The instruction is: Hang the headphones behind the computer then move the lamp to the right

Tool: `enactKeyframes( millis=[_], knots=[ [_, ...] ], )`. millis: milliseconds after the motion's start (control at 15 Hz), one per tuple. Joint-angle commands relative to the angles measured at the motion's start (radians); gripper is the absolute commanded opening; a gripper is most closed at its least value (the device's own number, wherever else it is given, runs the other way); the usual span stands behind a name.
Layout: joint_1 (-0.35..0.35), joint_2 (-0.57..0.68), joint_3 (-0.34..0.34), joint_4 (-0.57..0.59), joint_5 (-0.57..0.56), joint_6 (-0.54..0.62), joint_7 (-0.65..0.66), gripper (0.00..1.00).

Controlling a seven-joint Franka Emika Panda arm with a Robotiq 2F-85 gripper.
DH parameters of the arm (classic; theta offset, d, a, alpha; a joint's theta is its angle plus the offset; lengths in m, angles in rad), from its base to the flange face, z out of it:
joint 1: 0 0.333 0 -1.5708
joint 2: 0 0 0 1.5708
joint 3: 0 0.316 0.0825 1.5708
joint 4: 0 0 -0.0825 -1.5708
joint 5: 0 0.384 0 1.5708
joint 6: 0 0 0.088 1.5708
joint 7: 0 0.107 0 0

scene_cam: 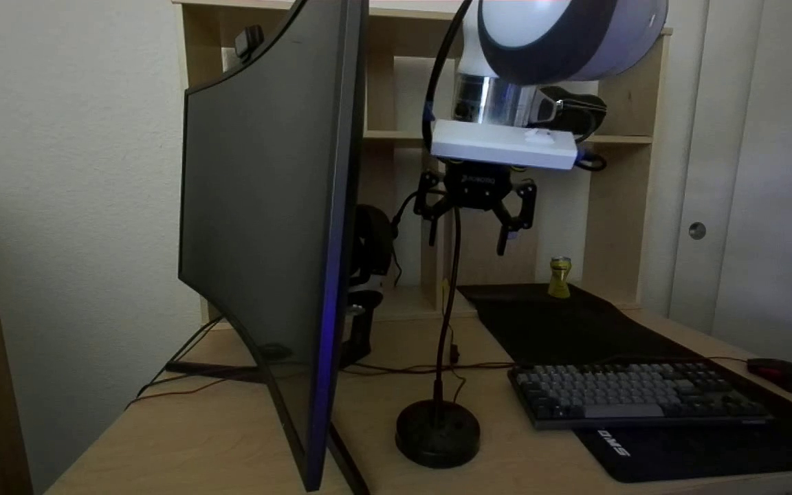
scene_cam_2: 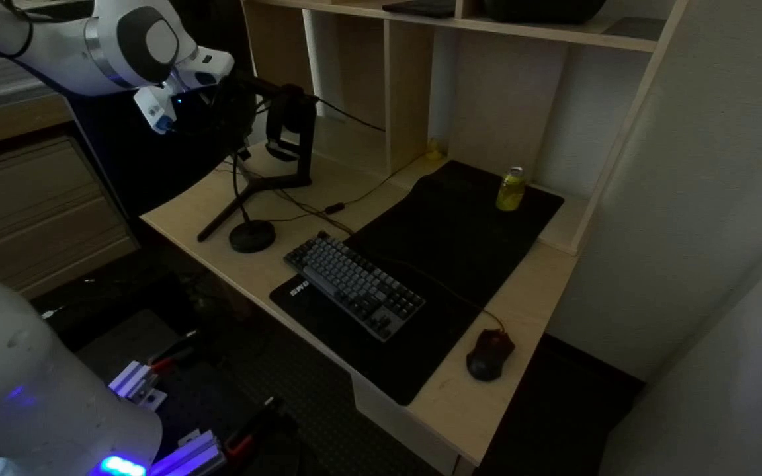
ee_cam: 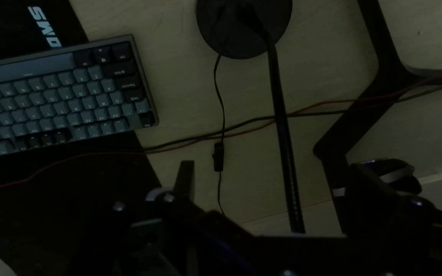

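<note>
My pincer (scene_cam: pixel 467 239) points down above the desk (scene_cam: pixel 506 457), its two fingers (ee_cam: pixel 185 178) spread wide. The thin neck of the black lamp (ee_cam: pixel 283 134) shows in the space between them, both in my wrist view and in an exterior view, with room on either side; whether it really lies between my fingers or just behind them, I cannot tell. Below me the lamp stands upright on its flat round base (scene_cam: pixel 437 436), between the computer (scene_cam: pixel 265 185) and the keyboard (scene_cam: pixel 633 395). A small cord switch (ee_cam: pixel 218 157) lies on the wood, on the shelf side of that base. The computer rises beside me, big and curved, a purple gleam along its near edge, and its dark stand (ee_cam: pixel 349 132) spreads its legs over the desk. Behind the computer, close by the upright of that stand, hang the headphones (scene_cam_2: pixel 296 116), too dark for me to see what they are hooked on. Over on the keyboard's side, the keyboard sits partly on a long black mat (scene_cam: pixel 540 320); the mouse (scene_cam: pixel 791 378) rests just past the mat's edge, and a yellow can (scene_cam: pixel 559 277) stands on its far part, near the wooden shelves (scene_cam: pixel 616 213).
</note>
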Motion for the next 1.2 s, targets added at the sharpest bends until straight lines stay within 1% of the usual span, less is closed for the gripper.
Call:
enactKeyframes(
  millis=[0, 133, 267, 400, 467, 533, 600, 667, 733, 800, 867, 1000, 1133],
  knots=[
    [-0.056, 0.058, 0.028, 0.030, -0.155, 0.048, 0.144, 1.00],
    [-0.053, 0.073, 0.019, 0.033, -0.212, 0.038, 0.206, 1.00],
    [-0.039, 0.088, 0.008, 0.038, -0.217, 0.030, 0.227, 1.00],
    [-0.028, 0.098, 0.001, 0.047, -0.206, 0.029, 0.214, 1.00],
    [-0.023, 0.104, -0.004, 0.052, -0.191, 0.035, 0.189, 0.75],
    [-0.022, 0.108, -0.005, 0.060, -0.195, 0.037, 0.188, 0.74],
    [-0.023, 0.112, -0.006, 0.065, -0.203, 0.041, 0.190, 0.68],
    [-0.022, 0.118, -0.006, 0.072, -0.209, 0.042, 0.193, 0.60],
    [-0.021, 0.121, -0.006, 0.077, -0.215, 0.042, 0.199, 0.54],
    [-0.021, 0.126, -0.006, 0.083, -0.219, 0.043, 0.203, 0.46],
    [-0.018, 0.129, -0.006, 0.090, -0.216, 0.037, 0.200, 0.40],
    [-0.017, 0.133, -0.007, 0.096, -0.221, 0.038, 0.198, 0.24],
    [-0.014, 0.137, -0.008, 0.104, -0.224, 0.028, 0.194, 0.11]
  ],
)
